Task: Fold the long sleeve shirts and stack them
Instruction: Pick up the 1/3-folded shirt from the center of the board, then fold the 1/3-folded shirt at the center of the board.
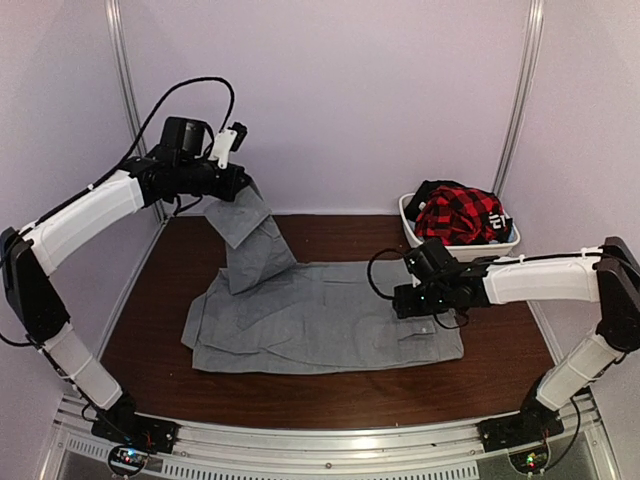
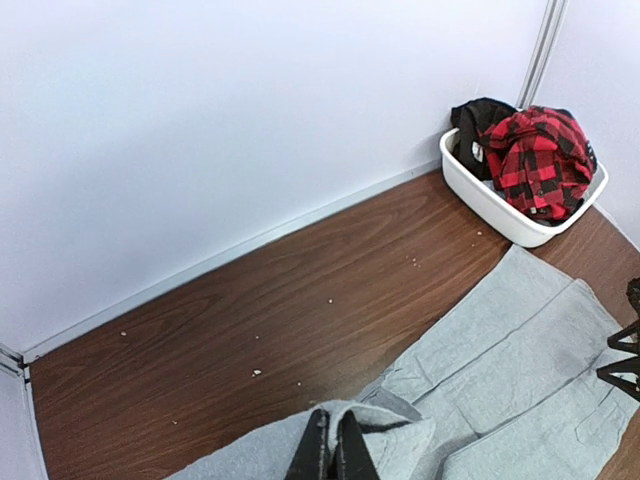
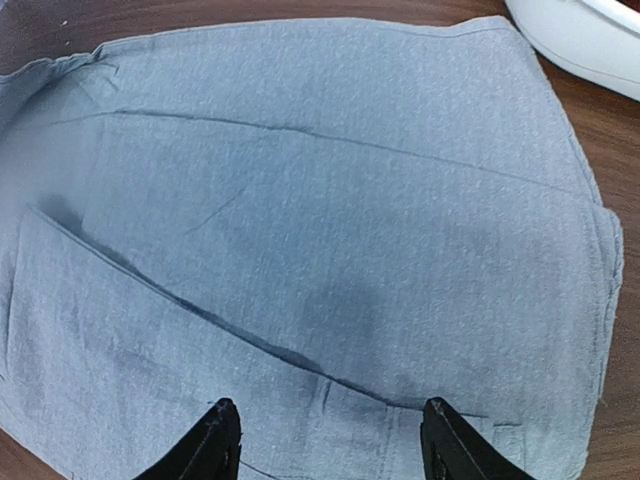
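Presently, grey shirt (image 1: 330,325) is spread flat at centre of surface (image 1: 300,395). One sleeve (image 1: 250,245) is raised at rear-left, pinched in L gripper (image 1: 238,186), jaws closed on cloth. R gripper (image 1: 418,300) is positioned over shirt's right end, jaws apart, nothing gripped. Red plaid garment (image 1: 455,215) is noted in white basket (image 1: 410,230), rear-right.

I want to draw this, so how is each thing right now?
grey shirt: lying flat, one sleeve lifted
left gripper: shut on the grey shirt's sleeve
right gripper: open above the grey shirt
white basket: full of clothes
red checked shirt: crumpled in the basket
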`<control>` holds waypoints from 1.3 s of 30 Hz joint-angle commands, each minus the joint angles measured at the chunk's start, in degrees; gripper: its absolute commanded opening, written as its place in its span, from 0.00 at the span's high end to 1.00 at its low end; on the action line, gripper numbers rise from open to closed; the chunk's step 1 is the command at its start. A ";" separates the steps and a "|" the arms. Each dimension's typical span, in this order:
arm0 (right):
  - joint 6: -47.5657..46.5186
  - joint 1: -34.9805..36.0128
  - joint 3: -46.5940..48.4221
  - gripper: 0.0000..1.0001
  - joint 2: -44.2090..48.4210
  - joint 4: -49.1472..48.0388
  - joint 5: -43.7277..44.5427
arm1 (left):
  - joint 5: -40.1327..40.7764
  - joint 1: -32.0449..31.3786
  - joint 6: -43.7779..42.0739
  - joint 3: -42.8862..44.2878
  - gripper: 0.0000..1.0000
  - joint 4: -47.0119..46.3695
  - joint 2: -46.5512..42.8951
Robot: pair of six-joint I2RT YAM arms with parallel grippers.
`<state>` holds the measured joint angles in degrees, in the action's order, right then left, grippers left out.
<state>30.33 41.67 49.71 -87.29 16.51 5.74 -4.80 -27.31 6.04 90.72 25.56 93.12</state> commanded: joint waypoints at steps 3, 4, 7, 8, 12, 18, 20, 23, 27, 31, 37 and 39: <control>-4.44 -4.99 5.48 0.36 1.41 2.42 3.89 | -5.94 0.42 -1.89 2.34 1.00 0.20 -7.86; -5.24 -5.80 6.47 0.35 1.13 2.65 3.85 | -7.55 0.42 -1.72 2.62 1.00 0.24 -8.64; -7.30 -7.71 9.87 0.35 -0.16 3.60 3.76 | -11.49 0.42 -0.82 2.55 1.00 0.24 -11.40; -7.76 -8.29 11.06 0.35 -0.74 4.15 3.67 | -12.56 0.42 -0.65 2.15 1.00 0.22 -12.55; -9.80 -9.38 14.83 0.35 -2.57 5.36 3.23 | -15.57 0.42 -0.42 -0.04 1.00 0.21 -16.93; -13.51 -11.07 20.81 0.33 -6.58 7.39 2.95 | -25.75 0.26 -0.13 -6.67 1.00 1.41 -23.35; -13.18 -11.57 22.43 0.32 -7.61 8.02 2.44 | -27.69 0.01 0.02 -10.04 1.00 1.47 -26.60; -12.35 -11.71 24.51 0.32 -9.20 7.07 0.14 | -30.10 -0.20 0.29 -14.60 1.00 1.69 -30.29; -10.73 -11.70 28.48 0.33 -12.67 7.30 -1.33 | -32.22 -0.59 0.88 -21.27 1.00 1.78 -34.52; -9.94 -11.70 32.23 0.33 -17.67 7.09 -1.91 | -33.00 -1.33 1.60 -25.09 1.00 3.33 -35.72; -9.72 -12.00 40.84 0.33 -27.07 8.91 -1.14 | -34.04 -5.68 0.75 -26.60 1.00 6.96 -36.11; -9.76 -12.24 43.67 0.33 -30.41 10.05 -0.78 | -33.57 -8.10 -0.09 -26.04 1.00 8.80 -35.42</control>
<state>19.90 30.09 88.14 -112.95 24.05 4.25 -36.53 -31.79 6.92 64.38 32.47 57.82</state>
